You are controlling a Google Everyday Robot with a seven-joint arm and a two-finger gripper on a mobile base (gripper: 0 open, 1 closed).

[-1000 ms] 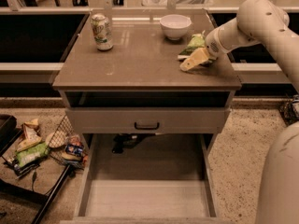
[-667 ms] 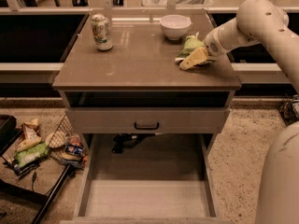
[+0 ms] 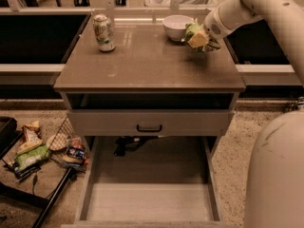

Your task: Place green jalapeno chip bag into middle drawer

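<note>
The chip bag [image 3: 194, 34] is clamped in the gripper [image 3: 201, 40] over the counter's [image 3: 152, 68] right rear, just beside the bowl [image 3: 175, 26] and near the right edge. A can [image 3: 104, 32] stands well apart at left rear. Far below, past a shut drawer front [image 3: 114, 122], the middle drawer [image 3: 149, 201] stands pulled out, its floor open from above. Wrappers [image 3: 33, 151] litter the speckled floor on the left.

Soda can [image 3: 104, 32] back-L on countertop [image 3: 142, 70], white bowl [image 3: 176, 26] back-R; snack wrappers [image 3: 33, 152] on floor [image 3: 237, 141] L
</note>
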